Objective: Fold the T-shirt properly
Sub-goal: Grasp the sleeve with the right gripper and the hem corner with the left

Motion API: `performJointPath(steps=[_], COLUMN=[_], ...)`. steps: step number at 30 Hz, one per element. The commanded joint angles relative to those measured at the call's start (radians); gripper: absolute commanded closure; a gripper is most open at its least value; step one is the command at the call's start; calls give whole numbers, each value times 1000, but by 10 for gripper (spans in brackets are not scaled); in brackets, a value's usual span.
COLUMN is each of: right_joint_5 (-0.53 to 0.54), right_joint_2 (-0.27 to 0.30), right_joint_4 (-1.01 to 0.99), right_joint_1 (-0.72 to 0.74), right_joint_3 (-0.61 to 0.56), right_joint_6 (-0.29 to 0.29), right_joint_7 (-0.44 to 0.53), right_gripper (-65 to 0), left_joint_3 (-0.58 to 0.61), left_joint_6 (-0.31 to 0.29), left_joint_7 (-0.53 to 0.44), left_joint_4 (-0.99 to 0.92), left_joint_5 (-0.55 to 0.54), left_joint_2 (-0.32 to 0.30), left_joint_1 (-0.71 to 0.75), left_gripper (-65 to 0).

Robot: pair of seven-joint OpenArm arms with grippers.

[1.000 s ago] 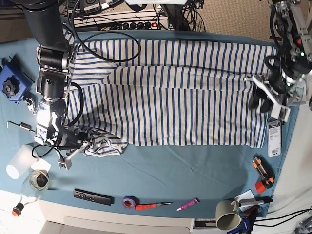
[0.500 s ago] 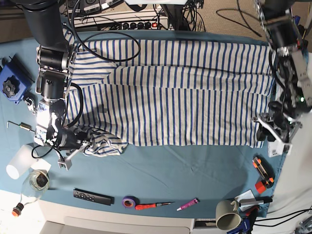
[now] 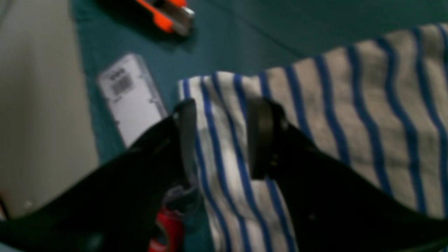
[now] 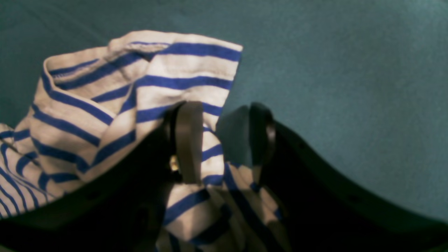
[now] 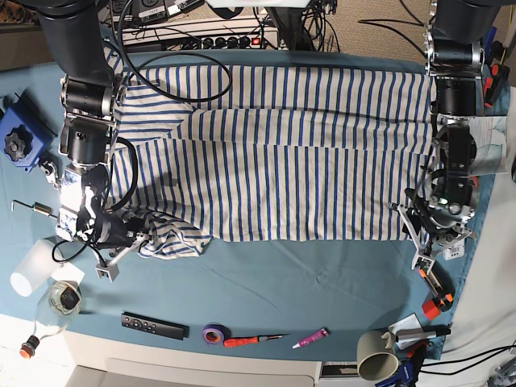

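The T-shirt (image 5: 282, 153), white with thin blue stripes, lies spread across the teal table. Its near left sleeve is bunched up. My left gripper (image 5: 427, 240) hangs over the shirt's near right corner. In the left wrist view the left gripper (image 3: 224, 136) is open, its two fingers straddling that corner of the T-shirt (image 3: 350, 105), which lies flat. My right gripper (image 5: 121, 242) sits at the bunched sleeve. In the right wrist view the right gripper (image 4: 224, 140) is open, with a fold of the T-shirt (image 4: 122, 87) against one finger and a gap beside the other.
A white barcoded pack (image 3: 131, 96) and an orange cutter (image 3: 164, 15) lie just past the shirt's right corner. Along the front edge are a remote (image 5: 153, 325), a tape roll (image 5: 214, 333) and a mug (image 5: 375, 355). A blue block (image 5: 20, 137) and a clear cup (image 5: 32, 266) stand at the left.
My left arm has swung from the middle of the shirt's right edge down to its near right corner. The right arm and the bunched sleeve have not moved.
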Motion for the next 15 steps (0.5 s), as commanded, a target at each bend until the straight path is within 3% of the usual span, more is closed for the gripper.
performJointPath(steps=[1,6,15], right_joint_5=[-3,-3,-3], right_joint_2=[7,6,6], right_joint_4=[8,8,8], right_joint_1=[21,21,21], right_joint_3=[2,2,2], right_joint_6=[3,3,3], right_joint_7=[-31,-42,-47], right_gripper=[-227,-227,-227], left_joint_3=[-2,-3,-3], left_joint_6=[9,34,19], left_joint_7=[-18,-36,-37], left_joint_4=[10,-67,-244], left_joint_5=[15,21,-115], left_joint_2=[-17,-36,-63], left_joint_1=[-30,-36,-97], left_gripper=[-250,-250,-250])
